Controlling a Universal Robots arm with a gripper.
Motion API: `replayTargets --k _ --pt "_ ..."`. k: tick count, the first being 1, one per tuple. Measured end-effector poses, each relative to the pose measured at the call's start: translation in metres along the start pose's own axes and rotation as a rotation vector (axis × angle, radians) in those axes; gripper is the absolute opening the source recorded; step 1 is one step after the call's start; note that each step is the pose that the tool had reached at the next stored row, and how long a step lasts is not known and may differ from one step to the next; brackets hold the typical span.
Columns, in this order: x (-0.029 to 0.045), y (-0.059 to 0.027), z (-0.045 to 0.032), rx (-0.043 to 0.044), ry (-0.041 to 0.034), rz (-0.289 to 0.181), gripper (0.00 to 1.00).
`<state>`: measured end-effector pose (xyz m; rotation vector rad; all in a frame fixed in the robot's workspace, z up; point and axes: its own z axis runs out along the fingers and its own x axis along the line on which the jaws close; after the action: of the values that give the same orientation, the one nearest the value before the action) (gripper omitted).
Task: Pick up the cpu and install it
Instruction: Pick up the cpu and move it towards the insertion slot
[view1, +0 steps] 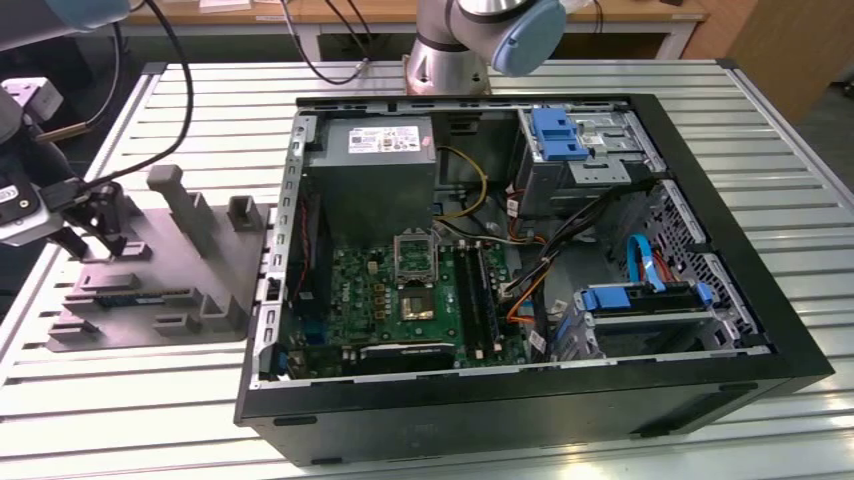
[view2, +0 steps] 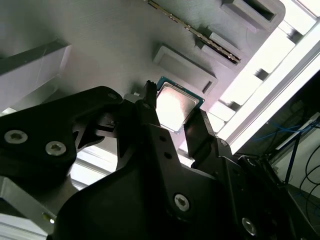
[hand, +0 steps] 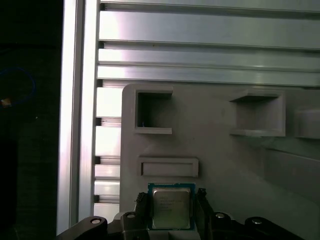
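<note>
**Exterior view.** The gripper (view1: 91, 250) is low over the grey fixture tray (view1: 187, 260). The tray lies on the slatted table (view1: 160, 400) at the exterior view's left of the open computer case (view1: 534, 405). Inside the case, the socket (view1: 416, 303) on the motherboard (view1: 374, 300) looks dark and unfilled. It is well apart from the gripper, with the case wall between them.

**Second wrist view.** The cpu (view2: 176, 106) sits between the two black fingers (view2: 150, 117), silvery top facing up, with the tray's surface (view2: 100, 35) behind it. The fingers are pressed against two opposite edges of the chip, pinching it. A raised block (view2: 185, 67) of the tray stands just beside the chip.

**First wrist view.** The cpu (hand: 171, 209) is held squarely in the gripper (hand: 171, 197), close to a low rectangular block (hand: 168, 167) on the tray (hand: 215, 160). Whether the chip has lifted off the tray surface cannot be told.

**Assessment.** The grasp appears made at the fixture. On this evidence the pick-up is at most half done. Carrying the chip to the case and seating it in the socket are both outstanding.
</note>
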<state>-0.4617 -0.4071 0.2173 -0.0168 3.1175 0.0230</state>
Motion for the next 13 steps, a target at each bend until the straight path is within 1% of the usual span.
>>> replayTargets --k 13 --pt "-0.0002 0.0001 -0.0073 -0.0001 -0.0003 0.0 0.47"
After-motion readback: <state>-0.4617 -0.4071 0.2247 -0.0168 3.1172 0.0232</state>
